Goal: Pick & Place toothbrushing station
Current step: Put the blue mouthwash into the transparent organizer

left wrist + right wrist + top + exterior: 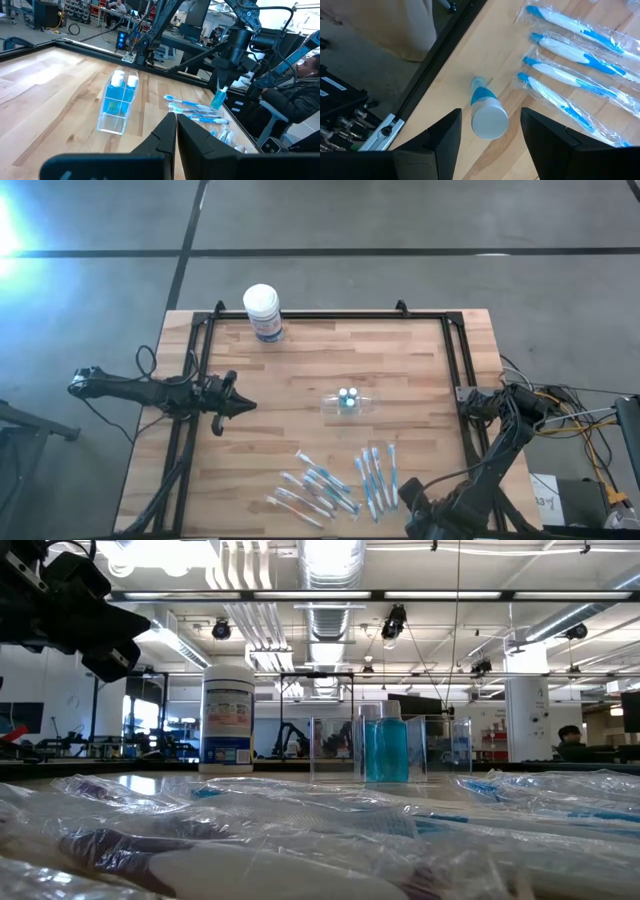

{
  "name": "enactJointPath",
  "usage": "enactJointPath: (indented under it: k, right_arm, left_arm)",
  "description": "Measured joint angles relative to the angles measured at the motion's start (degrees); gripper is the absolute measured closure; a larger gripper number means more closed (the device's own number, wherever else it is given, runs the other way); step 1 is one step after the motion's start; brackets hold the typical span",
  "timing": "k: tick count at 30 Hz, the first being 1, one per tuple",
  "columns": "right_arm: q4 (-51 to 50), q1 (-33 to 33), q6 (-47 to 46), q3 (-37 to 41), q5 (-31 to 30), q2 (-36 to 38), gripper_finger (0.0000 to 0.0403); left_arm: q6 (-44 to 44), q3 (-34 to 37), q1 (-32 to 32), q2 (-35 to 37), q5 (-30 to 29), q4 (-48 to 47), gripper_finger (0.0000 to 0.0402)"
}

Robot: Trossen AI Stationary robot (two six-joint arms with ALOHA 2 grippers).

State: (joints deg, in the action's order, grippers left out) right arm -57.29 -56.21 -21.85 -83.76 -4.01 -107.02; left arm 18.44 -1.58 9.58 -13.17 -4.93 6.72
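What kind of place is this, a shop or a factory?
Probably a robotics lab or workshop: two robot arms work at a wooden table, with exposed ceiling ducts overhead and more workbenches and machines behind.

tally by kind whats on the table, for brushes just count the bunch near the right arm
white round tub with blue label: 1
clear plastic holder: 1
blue white-capped bottles in the holder: 3
loose blue white-capped bottle: 1
wrapped blue-and-white toothbrushes in that bunch: 4
total: 10
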Motion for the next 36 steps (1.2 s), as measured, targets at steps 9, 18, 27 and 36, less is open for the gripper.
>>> enactJointPath:
  k: [9, 18, 27, 36]
  right_arm:
    - [0.73, 0.0, 0.0, 0.43, 0.0, 0.0, 0.0243]
    - [0.78, 0.0, 0.0, 0.43, 0.07, 0.0, 0.0304]
    - [-1.3, 0.52, 0.0, 0.43, -0.15, 0.52, 0.0319]
    - [-10.33, 4.64, 3.89, -0.9, -11.08, 10.83, 0.0319]
  left_arm:
    - [-0.01, 0.0, 0.0, 0.0, 0.0, 0.02, 0.0383]
    - [-0.01, 0.0, 0.0, 0.0, 0.0, 0.04, 0.0383]
    - [-0.33, 0.0, 0.0, 0.0, -0.02, 0.07, 0.0383]
    - [-0.5, 0.0, 0.0, -0.04, -0.02, 0.09, 0.0383]
